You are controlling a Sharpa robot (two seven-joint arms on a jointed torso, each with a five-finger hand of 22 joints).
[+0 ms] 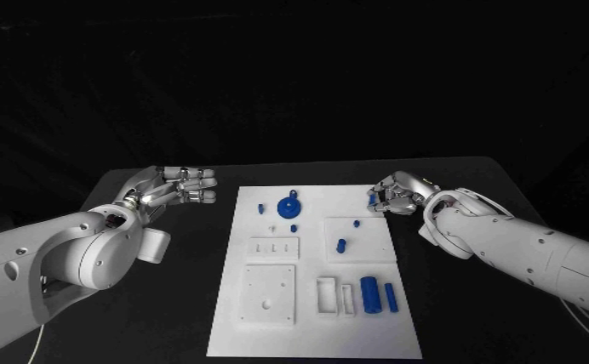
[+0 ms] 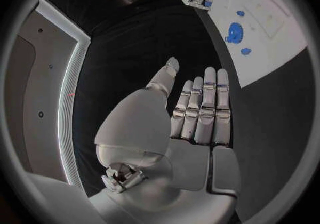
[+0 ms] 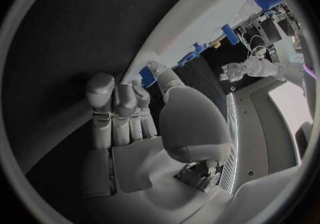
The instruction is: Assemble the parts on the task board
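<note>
The white task board (image 1: 313, 330) lies in the middle of the black table. On it are a blue gear (image 1: 289, 206), several small blue pegs such as one (image 1: 260, 208) near its far left, and two blue cylinders (image 1: 368, 293) by the slots at its near right. My right hand (image 1: 397, 195) hovers at the board's far right corner with its fingers curled, and pinches a small blue part (image 1: 371, 200) between thumb and fingers; the right wrist view shows that part (image 3: 148, 76) at the thumb tip. My left hand (image 1: 180, 185) floats left of the board, fingers straight and holding nothing.
The board (image 2: 266, 58) has a square plate (image 1: 268, 293) with holes at its near left and narrow white slots (image 1: 334, 294) beside the cylinders. Bare black table (image 1: 160, 313) surrounds the board on both sides.
</note>
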